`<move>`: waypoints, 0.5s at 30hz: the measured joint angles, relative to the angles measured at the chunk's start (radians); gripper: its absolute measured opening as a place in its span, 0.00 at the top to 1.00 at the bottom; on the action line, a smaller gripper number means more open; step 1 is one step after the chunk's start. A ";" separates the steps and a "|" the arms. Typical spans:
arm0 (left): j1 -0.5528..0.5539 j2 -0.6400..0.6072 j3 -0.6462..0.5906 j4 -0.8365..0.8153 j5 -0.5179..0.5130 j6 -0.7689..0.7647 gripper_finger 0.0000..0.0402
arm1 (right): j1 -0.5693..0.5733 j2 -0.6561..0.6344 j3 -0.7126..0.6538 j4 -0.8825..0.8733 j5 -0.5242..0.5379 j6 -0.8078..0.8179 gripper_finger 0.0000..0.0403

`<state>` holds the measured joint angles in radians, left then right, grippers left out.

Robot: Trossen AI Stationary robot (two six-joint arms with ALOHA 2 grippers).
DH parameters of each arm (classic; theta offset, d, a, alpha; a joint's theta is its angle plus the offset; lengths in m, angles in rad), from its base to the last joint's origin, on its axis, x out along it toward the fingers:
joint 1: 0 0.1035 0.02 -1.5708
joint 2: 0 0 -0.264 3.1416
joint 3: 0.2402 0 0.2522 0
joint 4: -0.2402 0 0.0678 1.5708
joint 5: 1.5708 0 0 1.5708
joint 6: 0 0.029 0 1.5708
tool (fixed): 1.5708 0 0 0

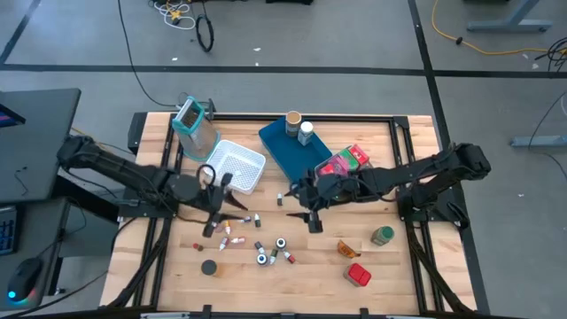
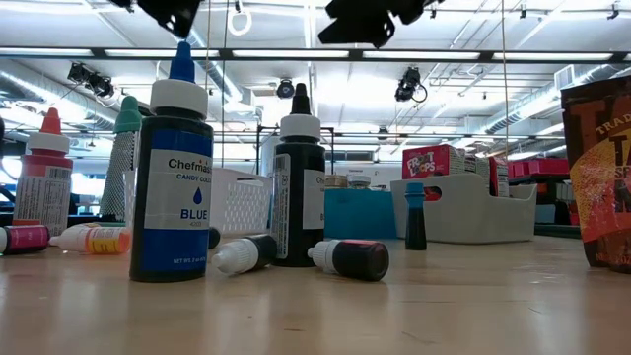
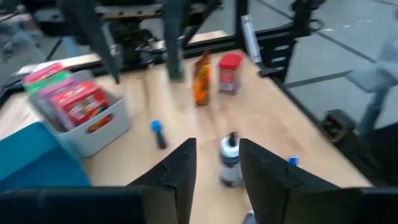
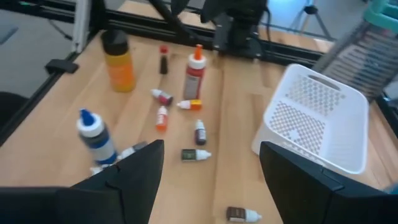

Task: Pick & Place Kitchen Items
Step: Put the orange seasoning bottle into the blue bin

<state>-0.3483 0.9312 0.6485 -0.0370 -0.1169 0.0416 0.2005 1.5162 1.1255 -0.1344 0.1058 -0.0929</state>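
Both hands are held open and empty above the wooden bench (image 1: pixel 177 283): left hand (image 1: pixel 215 215) over small scattered white-capped colouring bottles (image 1: pixel 232 232), right hand (image 1: pixel 312 215) beside. Upright bottles could be toppled by a careless descent.

Grey floor (image 1: pixel 354 35), trailing cables (image 1: pixel 205 34)

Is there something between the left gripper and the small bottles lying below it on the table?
Nothing visible. The left gripper is open above the scattered small bottles, with larger upright bottles around them. The white basket stands beside, not between.
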 joint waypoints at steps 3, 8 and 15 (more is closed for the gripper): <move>-0.071 -0.001 0.009 0.006 -0.041 0.000 0.63 | 0.015 0.000 0.000 0.000 -0.001 -0.044 0.32; -0.201 -0.001 0.009 0.006 -0.066 -0.036 0.54 | 0.018 0.000 0.000 0.003 0.002 -0.047 0.32; -0.384 0.001 0.009 0.001 -0.063 -0.080 0.44 | 0.017 0.000 0.000 0.012 0.010 -0.047 0.32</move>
<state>-0.7327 0.9318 0.6579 -0.0358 -0.1798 -0.0388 0.2179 1.5166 1.1255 -0.1226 0.1155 -0.1402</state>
